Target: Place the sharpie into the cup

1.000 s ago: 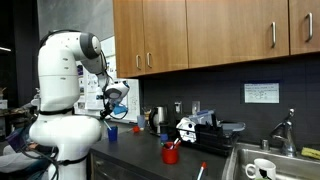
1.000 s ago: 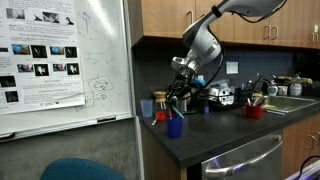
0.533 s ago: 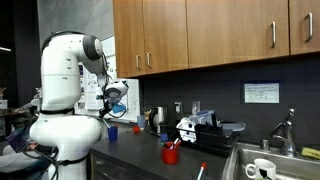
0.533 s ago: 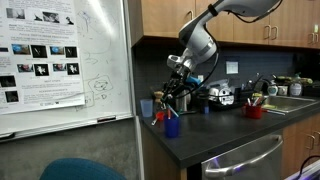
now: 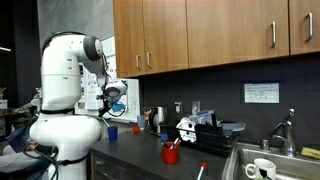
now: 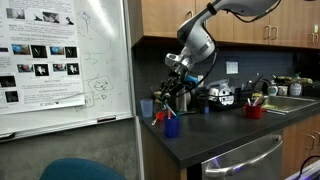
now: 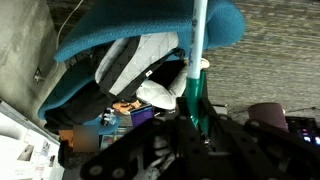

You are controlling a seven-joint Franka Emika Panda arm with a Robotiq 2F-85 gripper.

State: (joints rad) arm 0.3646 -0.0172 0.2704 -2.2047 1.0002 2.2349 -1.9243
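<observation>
My gripper (image 6: 172, 93) is shut on the sharpie (image 7: 197, 75), a green-ended marker with a white body that sticks out past the fingertips in the wrist view. The gripper (image 5: 113, 101) hangs above the left end of the dark counter. The small blue cup (image 6: 172, 126) stands on the counter just below the gripper, also seen in an exterior view (image 5: 111, 131). The sharpie is above the cup, not inside it. In the wrist view my gripper (image 7: 200, 128) is dark and blurred, and the cup does not show clearly.
A red cup (image 5: 171, 153) with utensils stands mid-counter, also seen in an exterior view (image 6: 254, 111). A white mug (image 5: 263, 169) lies in the sink. Appliances and jars crowd the counter's back. A whiteboard (image 6: 60, 60) stands beside the counter, with a teal chair (image 6: 80, 170) below it. Cabinets (image 5: 200, 35) hang overhead.
My gripper has shifted a little toward the whiteboard side with the sharpie still held, staying above the blue cup.
</observation>
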